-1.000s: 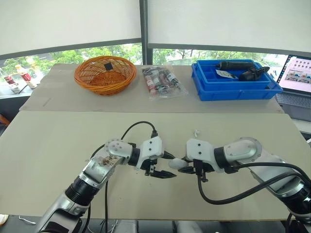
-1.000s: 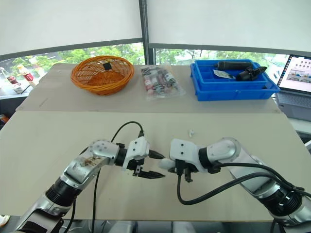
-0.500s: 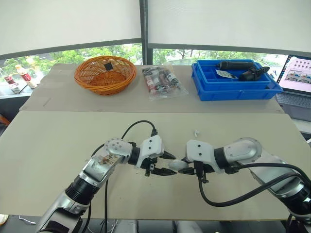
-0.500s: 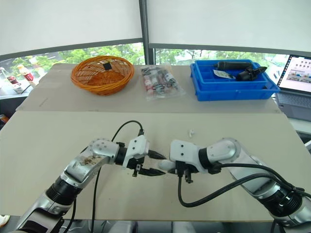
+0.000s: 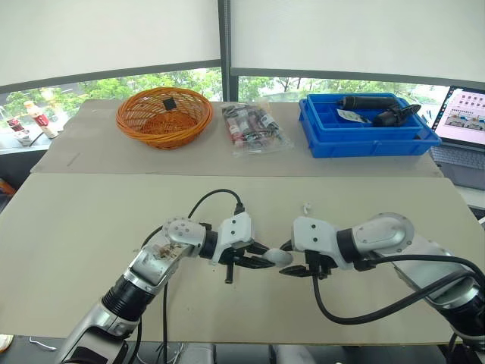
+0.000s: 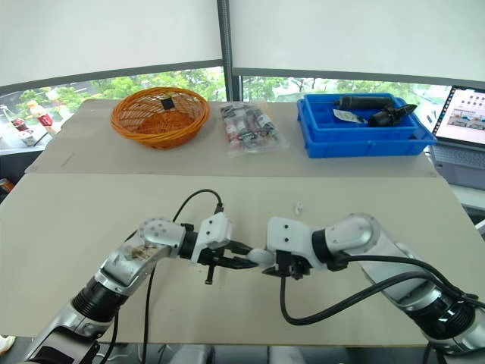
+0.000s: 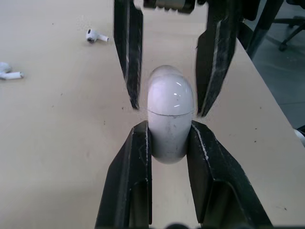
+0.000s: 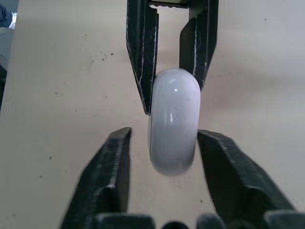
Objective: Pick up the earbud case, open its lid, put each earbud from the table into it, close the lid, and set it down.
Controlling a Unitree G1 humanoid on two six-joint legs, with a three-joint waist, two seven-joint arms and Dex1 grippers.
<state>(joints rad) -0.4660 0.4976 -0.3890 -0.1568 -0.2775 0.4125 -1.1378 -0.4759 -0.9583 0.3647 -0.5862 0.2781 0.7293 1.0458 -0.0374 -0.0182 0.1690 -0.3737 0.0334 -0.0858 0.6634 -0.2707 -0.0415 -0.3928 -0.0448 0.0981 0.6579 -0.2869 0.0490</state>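
The white earbud case (image 7: 169,119) hangs just above the beige table (image 5: 91,227), lid closed. My left gripper (image 7: 169,126) is shut on one end of it, both fingers pressed against its sides. My right gripper (image 8: 164,134) faces it from the other side, open, with a gap between each finger and the case (image 8: 174,119). In the eye views the two grippers meet nose to nose at the case (image 5: 279,257) near the table's front middle. Two loose earbuds (image 7: 95,36) (image 7: 9,71) lie on the table; one earbud (image 5: 306,206) shows just beyond the right gripper.
At the back stand an orange wicker basket (image 5: 164,115), a clear bag of small items (image 5: 254,127) and a blue bin (image 5: 364,125) with dark tools. A laptop (image 5: 462,121) sits at the far right. The table's front edge is close below the grippers.
The left gripper closed on the case. The right gripper, which held the case before, has opened its fingers off it.
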